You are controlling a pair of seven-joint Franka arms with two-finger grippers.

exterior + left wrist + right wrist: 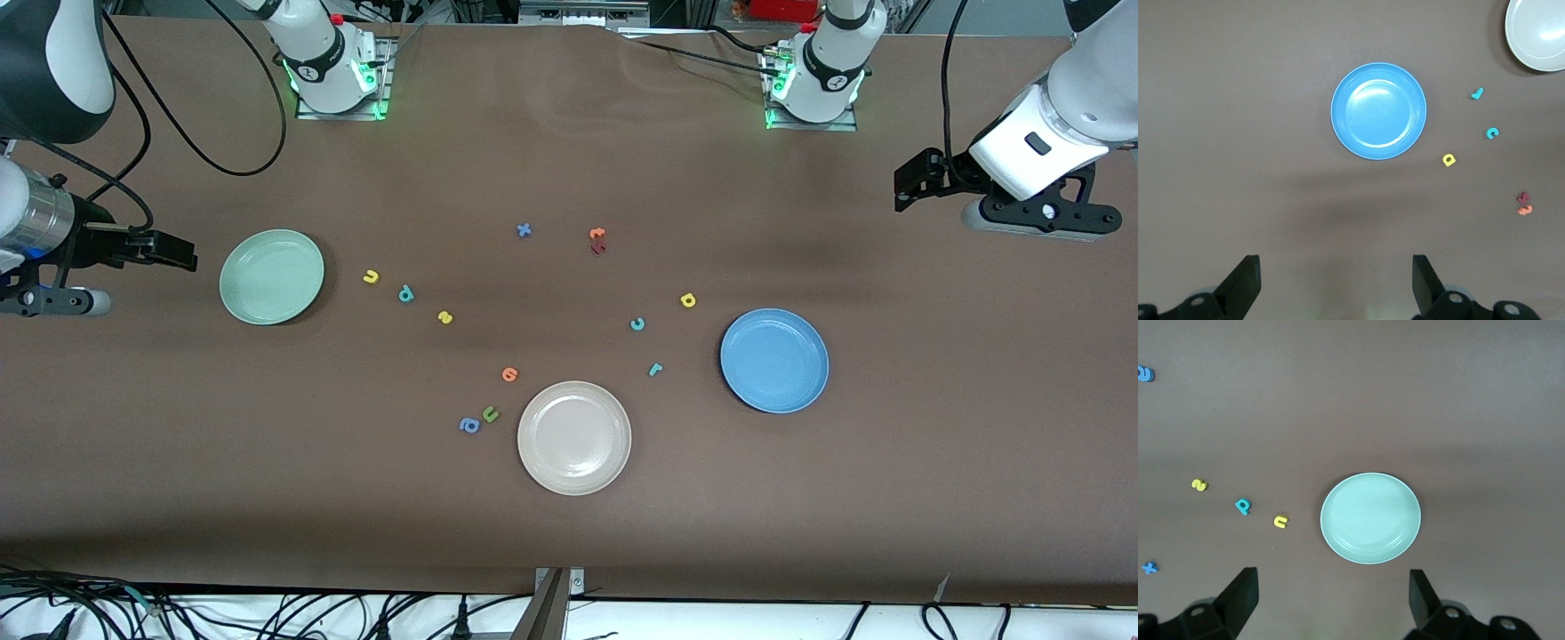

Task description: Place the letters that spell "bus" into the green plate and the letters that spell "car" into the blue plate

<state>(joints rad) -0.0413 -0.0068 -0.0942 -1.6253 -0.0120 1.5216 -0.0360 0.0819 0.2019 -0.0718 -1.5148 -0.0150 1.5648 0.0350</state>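
Note:
The empty green plate (271, 276) (1370, 518) lies toward the right arm's end. Beside it sit the yellow u (371, 276) (1280, 521), teal b (405, 292) (1243, 506) and yellow s (445, 317) (1199, 485). Toward the left arm's end lies the empty blue plate (774, 360) (1379, 111), with the yellow a (687, 300) (1449, 159), teal c (637, 324) (1492, 133) and teal r (655, 369) (1477, 93) beside it. My right gripper (182, 253) (1333, 577) hangs open beside the green plate. My left gripper (911, 185) (1336, 263) hangs open, off past the blue plate.
A beige plate (574, 437) (1538, 33) lies nearest the front camera. Near it are an orange letter (509, 374), a green u (490, 414) and a blue a (469, 426). A blue x (524, 230) and an orange and dark red pair (597, 240) lie mid-table.

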